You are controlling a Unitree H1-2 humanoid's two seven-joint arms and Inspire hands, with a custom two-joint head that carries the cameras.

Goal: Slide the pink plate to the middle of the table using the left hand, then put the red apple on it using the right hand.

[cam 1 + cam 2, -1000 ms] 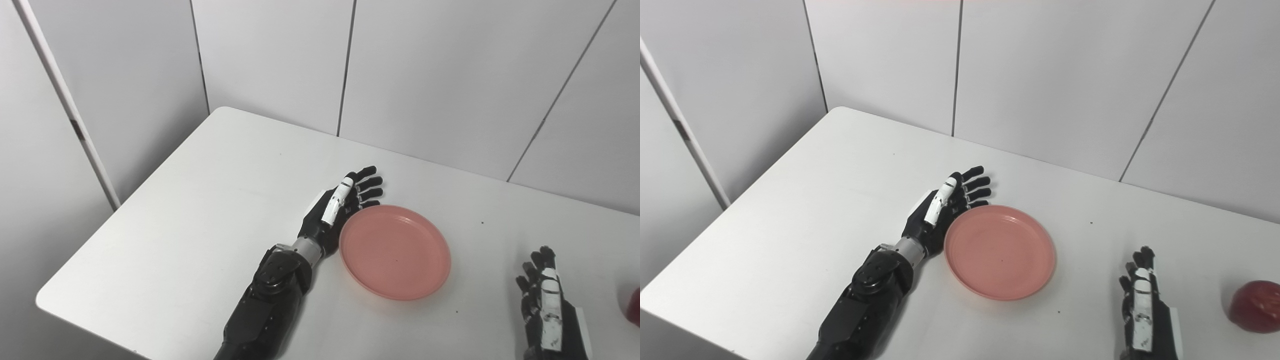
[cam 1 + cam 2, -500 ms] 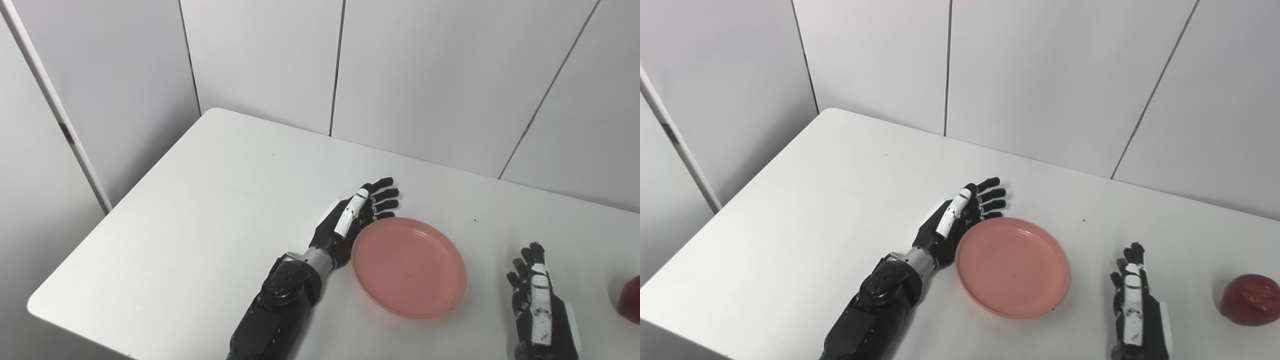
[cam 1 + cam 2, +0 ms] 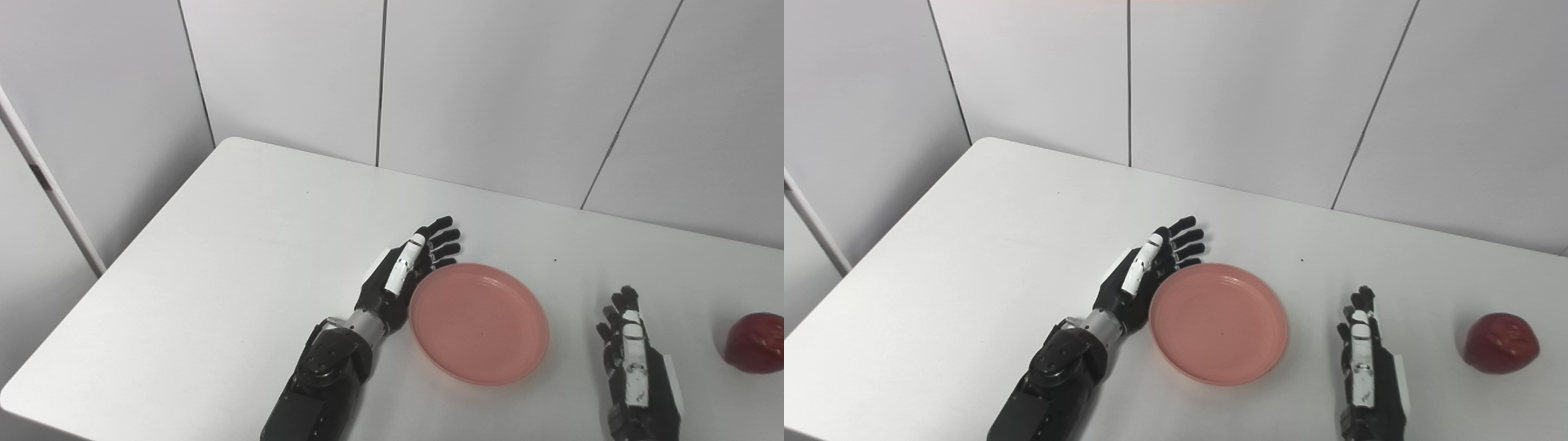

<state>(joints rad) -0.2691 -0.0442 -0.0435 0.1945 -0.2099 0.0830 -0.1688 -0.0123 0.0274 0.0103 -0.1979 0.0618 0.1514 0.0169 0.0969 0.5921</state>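
Note:
The pink plate (image 3: 479, 323) lies flat on the white table (image 3: 245, 257), near its middle. My left hand (image 3: 407, 266) rests open on edge against the plate's left rim, fingers stretched toward the far wall. To the right of the plate my right hand (image 3: 637, 361) lies open and empty on the table, a short gap from the rim. The red apple (image 3: 1501, 343) sits on the table further right, apart from the right hand.
Grey wall panels (image 3: 490, 92) stand close behind the table's far edge. The table's left edge (image 3: 122, 245) runs diagonally toward the near left corner.
The camera has panned right, bringing the whole apple into view. Relative to the table, my left hand and the plate have slid a little to the right together. The right hand has hardly moved.

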